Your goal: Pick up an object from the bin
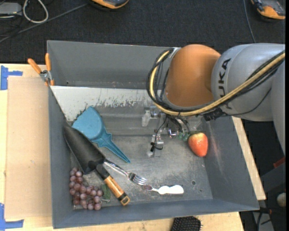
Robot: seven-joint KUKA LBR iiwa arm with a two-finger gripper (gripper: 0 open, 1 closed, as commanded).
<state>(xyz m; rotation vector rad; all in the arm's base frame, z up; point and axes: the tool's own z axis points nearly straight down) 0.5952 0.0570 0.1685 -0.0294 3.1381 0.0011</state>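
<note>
Down in the middle of the bin (135,88) the gripper (155,147) hangs beneath the arm's orange cover (190,76), above a bare patch of the grey floor. Whether it is spread or closed cannot be made out from this angle, and nothing can be seen held in it.

Nearest to it is a toy strawberry (199,144), lying just to its right, close to the bin's right wall. It is red shading to orange, plump and tapering to a blunt tip that points toward the near side, with a bit of green leaf at its top end beneath the wrist.

A blue scoop (92,125) lies to the left, and beside it a black trowel (82,150) with an orange handle. A bunch of purple grapes (83,190) sits in the near left corner. A fork (151,185) with a metal handle lies along the near wall.
</note>
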